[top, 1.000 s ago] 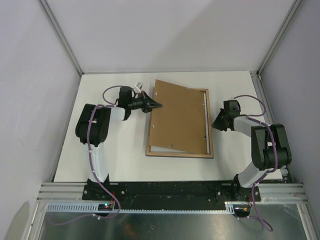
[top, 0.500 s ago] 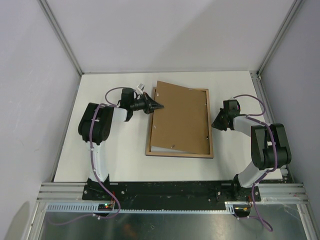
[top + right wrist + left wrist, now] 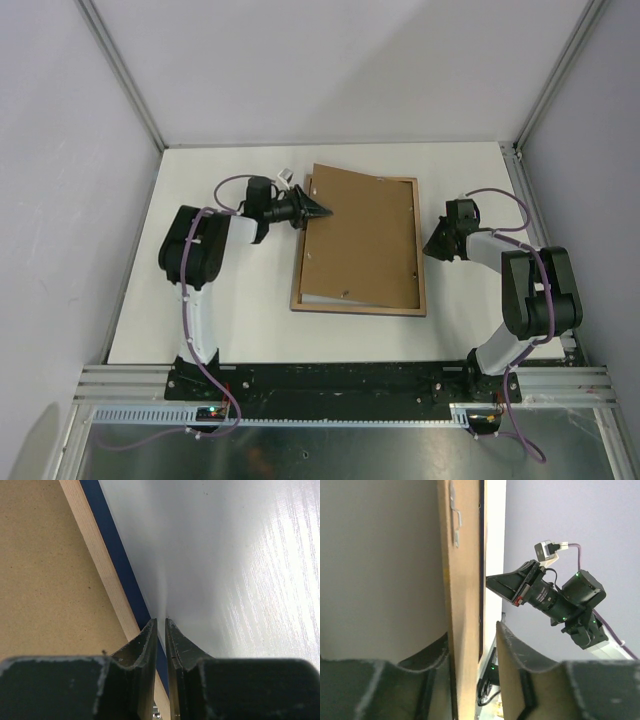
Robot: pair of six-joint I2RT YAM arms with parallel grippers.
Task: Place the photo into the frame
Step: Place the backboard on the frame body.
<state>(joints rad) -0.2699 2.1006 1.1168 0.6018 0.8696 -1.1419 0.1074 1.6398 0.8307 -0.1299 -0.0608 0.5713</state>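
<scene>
The frame lies face down on the white table, its light wood back upward. A brown backing board rests askew on it, its top left corner over the rail. The photo is hidden. My left gripper is at that corner. In the left wrist view its jaws stand open astride the backing board's edge, with a gap beside the right finger. My right gripper sits at the frame's right rail. There its fingers are shut to a thin slit over the navy edge, holding nothing.
A small metal clip sits on the backing board. The white table stretches right of the frame. Grey walls and aluminium posts close in the back and sides. The arm bases stand on the black rail at the near edge.
My left gripper has shifted slightly right at the board's corner, and its jaws have come apart. The board's top corner has settled a little. The right arm has not moved.
</scene>
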